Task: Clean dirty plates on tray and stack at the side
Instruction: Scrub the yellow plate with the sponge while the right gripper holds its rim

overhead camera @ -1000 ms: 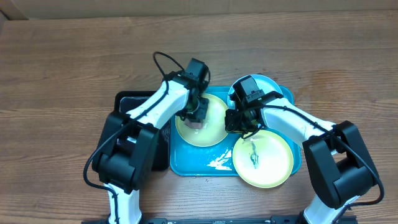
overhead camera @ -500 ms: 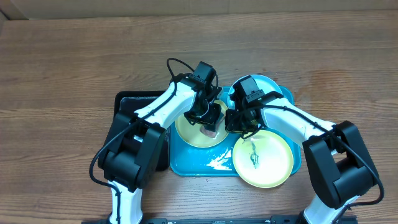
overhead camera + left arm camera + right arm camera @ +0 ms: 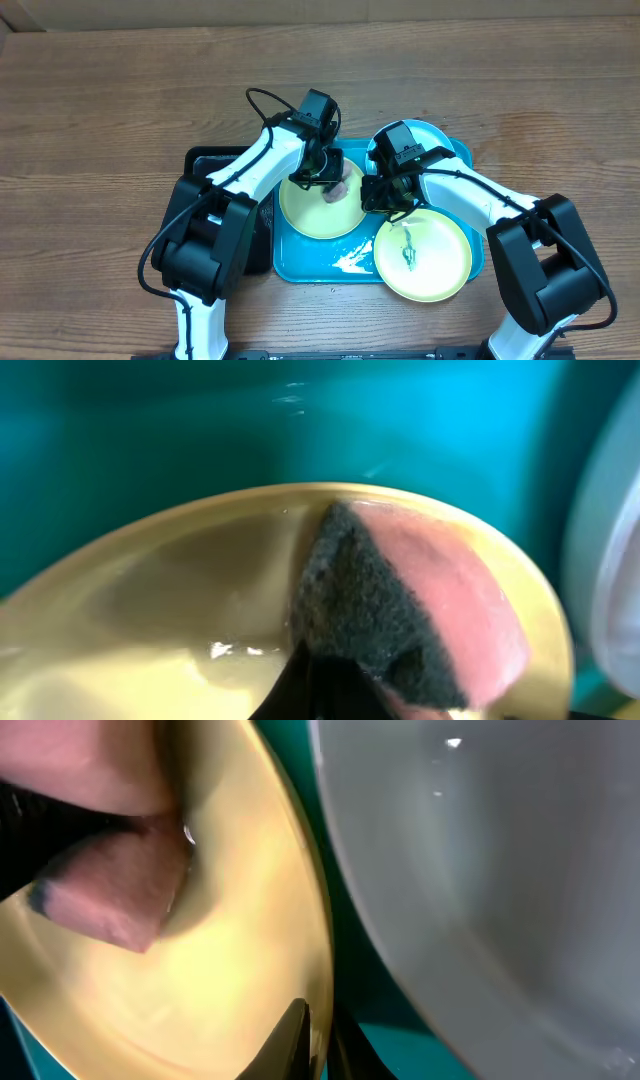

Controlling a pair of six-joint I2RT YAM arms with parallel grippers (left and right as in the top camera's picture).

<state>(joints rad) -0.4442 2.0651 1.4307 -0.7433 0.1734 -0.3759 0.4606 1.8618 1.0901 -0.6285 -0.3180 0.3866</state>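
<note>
On the wood-grain table [image 3: 110, 90]: tray [image 3: 300, 262], black tray [image 3: 200, 165] beside it
Plates: left plate [image 3: 305, 215] on tray, smeared plate [image 3: 445, 265] overhanging rim, cyan plate [image 3: 440, 135] behind
Left gripper [image 3: 330, 180]: clamped on sponge [image 3: 440, 600], pressed to left plate
Right gripper [image 3: 318, 1035]: pinching left plate's rim

three plates [image 3: 312, 214] on cyan tray [image 3: 300, 262]

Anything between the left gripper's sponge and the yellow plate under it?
Nothing visible. The sponge in the left gripper sits directly on the yellow plate; the right gripper pinches that plate's rim off to one side.
</note>
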